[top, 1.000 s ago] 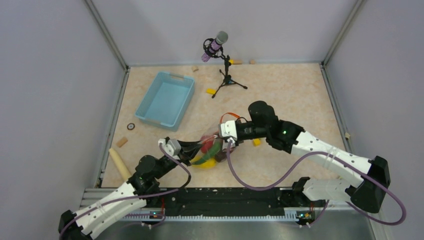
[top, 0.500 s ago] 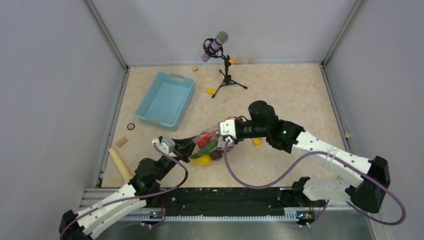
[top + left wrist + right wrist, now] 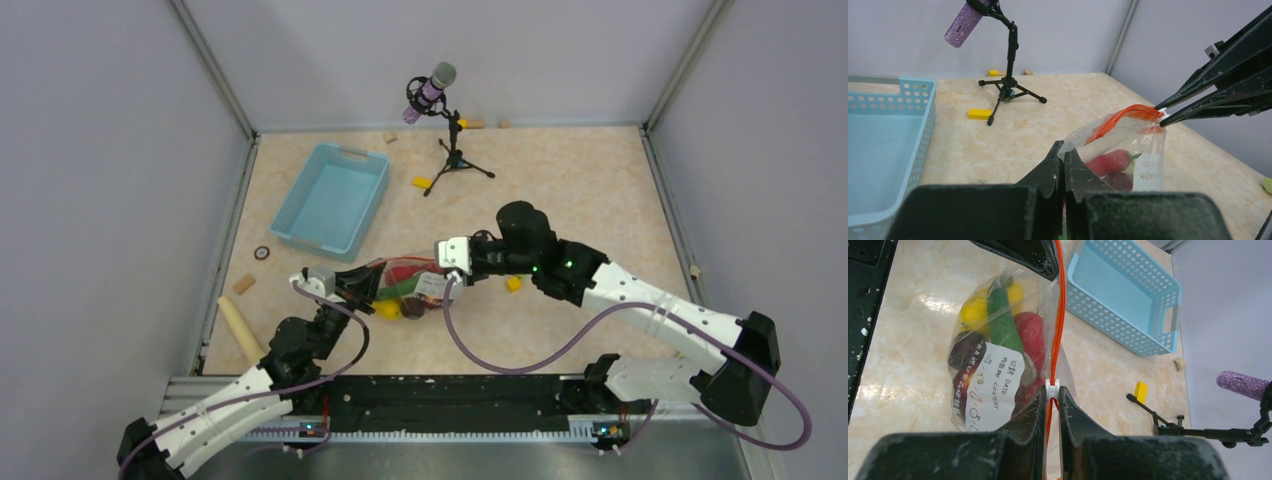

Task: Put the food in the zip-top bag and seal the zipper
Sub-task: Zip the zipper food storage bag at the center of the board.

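The food point(image 3: 998, 325) is already inside the zip-top bag point(image 3: 405, 290): a yellow piece, a green one, a red one and a dark brown one bunch together behind the whitish label point(image 3: 990, 385), so the step in hand is sealing. The left end effector point(image 3: 1064, 150) is closed tight on one upper corner of the bag. The right end effector point(image 3: 1051, 390) is nearly closed, its fingers clamped on the small white slider point(image 3: 1051, 386) at the other end of the zipper point(image 3: 1061, 315). The orange-red strip runs in a slack curve from the right end effector to the left one, and the loaded bag hangs below both, its bottom on or just above the counter point(image 3: 560, 190); which, I cannot tell. Nor can I tell whether the track between them is pressed shut. If it is open, the next move calls for the left end effector to anchor its corner while the right draws the slider along the strip toward it, pulling the line straight so the plastic does not bunch
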Motion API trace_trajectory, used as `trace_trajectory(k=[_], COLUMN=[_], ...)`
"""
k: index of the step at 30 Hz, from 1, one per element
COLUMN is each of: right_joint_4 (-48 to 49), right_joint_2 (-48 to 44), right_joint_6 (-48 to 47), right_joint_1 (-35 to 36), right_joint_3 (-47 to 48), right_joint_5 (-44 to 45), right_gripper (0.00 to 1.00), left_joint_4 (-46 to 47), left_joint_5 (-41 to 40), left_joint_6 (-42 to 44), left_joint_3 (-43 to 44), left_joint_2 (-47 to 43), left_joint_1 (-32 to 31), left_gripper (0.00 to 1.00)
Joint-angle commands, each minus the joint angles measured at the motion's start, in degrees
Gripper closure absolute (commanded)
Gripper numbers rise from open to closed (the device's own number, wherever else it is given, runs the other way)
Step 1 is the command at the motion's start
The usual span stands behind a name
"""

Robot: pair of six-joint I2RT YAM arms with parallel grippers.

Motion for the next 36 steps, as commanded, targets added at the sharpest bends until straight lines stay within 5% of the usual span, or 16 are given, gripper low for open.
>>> trace_trajectory(k=[1,36], right_joint_4=[-0.5,-0.2], right_joint_2=[0.2,0.3], right_joint_6=[0.2,0.4], right_joint_1=[-0.9,-0.9], right_joint_3=[2.3,2.5], right_joint_5=[3.1,8.1], right_gripper=[1.00,1.00], left_joint_4=[5.3,-5.9], left_joint_5=[-9.3,-32.1], left_joint_6=[-1.2,-10.4], left_joint_3=[0.0,7.8], left_joint_2=[0.1,7.1], left_joint_1=[0.7,0.7], left_gripper=[1.00,1.00])
